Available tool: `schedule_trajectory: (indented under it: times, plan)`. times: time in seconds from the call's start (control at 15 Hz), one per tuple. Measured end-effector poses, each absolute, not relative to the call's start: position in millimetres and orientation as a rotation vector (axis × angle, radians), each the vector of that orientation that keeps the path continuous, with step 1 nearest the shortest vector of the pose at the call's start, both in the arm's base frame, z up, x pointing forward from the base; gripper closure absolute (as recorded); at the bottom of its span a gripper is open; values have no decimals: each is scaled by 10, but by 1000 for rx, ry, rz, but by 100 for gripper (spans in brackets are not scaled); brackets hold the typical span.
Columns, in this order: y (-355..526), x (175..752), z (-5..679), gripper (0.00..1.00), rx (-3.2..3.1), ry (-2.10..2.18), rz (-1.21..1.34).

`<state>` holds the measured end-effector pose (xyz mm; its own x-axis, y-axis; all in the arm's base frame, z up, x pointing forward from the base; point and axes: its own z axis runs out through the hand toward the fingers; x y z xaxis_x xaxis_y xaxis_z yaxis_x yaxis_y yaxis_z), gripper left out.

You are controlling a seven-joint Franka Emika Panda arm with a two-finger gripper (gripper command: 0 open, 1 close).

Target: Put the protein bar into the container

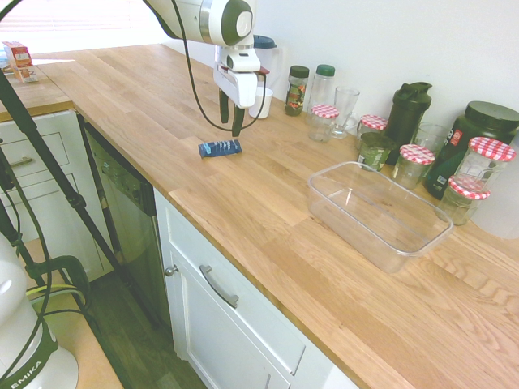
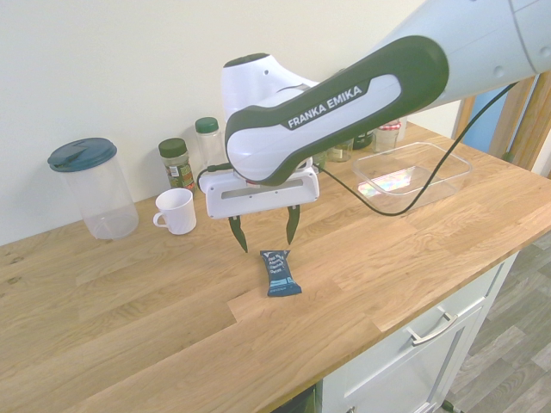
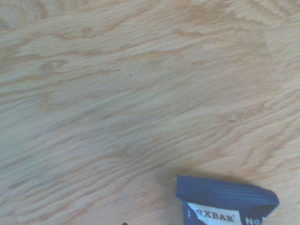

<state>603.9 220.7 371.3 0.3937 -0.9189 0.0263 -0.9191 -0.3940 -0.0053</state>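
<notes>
- The gripper is seen spread wide with nothing between its fingers, pointed down above the wooden counter.
- The protein bar is found flat on the counter, just below and slightly right of the fingertips, untouched.
- The container is placed well apart, farther right.

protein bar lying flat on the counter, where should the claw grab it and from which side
Grip the protein bar at its middle, across the narrow width, from straight above. It lies flat on the counter, so only the long edges offer purchase. The open claw hangs above it.
</notes>
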Motion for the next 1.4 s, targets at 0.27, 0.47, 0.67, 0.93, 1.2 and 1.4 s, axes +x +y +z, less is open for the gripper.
schedule_trajectory:
  times: [0.27,0.47,0.67,0.93,1.2,1.4]
  plan:
    - [2136,6118,3533,0,2601,-1727,1]
    - [2130,6124,3450,0,2609,-1720,-39]
    - [2121,6129,3389,0,2611,-1719,-71]
    - [2063,6139,3343,100,2609,-1716,-102]
    - [2087,6117,3318,100,2608,-1702,-113]
    - [2099,6112,3317,100,2609,-1698,-114]
